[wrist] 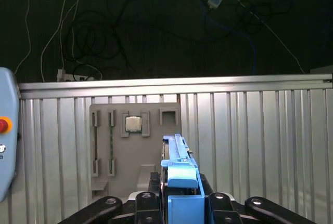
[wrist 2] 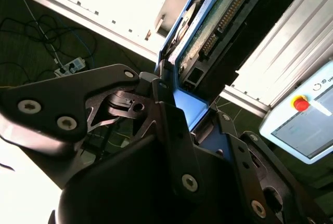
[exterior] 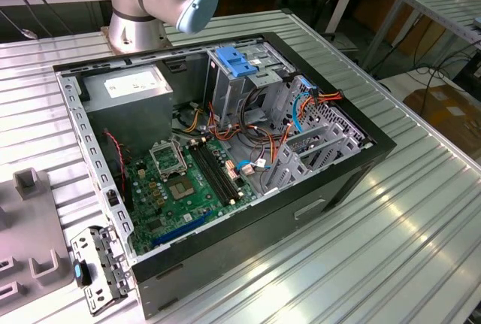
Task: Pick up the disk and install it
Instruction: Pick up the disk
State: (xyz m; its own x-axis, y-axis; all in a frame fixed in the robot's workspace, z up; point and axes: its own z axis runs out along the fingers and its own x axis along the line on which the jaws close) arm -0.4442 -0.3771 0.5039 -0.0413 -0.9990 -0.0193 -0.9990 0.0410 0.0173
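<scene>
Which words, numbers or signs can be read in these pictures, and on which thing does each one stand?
No text can be read with certainty.
White sticker on the grey metal box: black print, too small to read.
Green motherboard: markings too small to read.
Pale pendant with a red button: screen and marks blurred.
Dark disk with blue rails, clamped in the black gripper: its green circuit board shows no legible print.
</scene>
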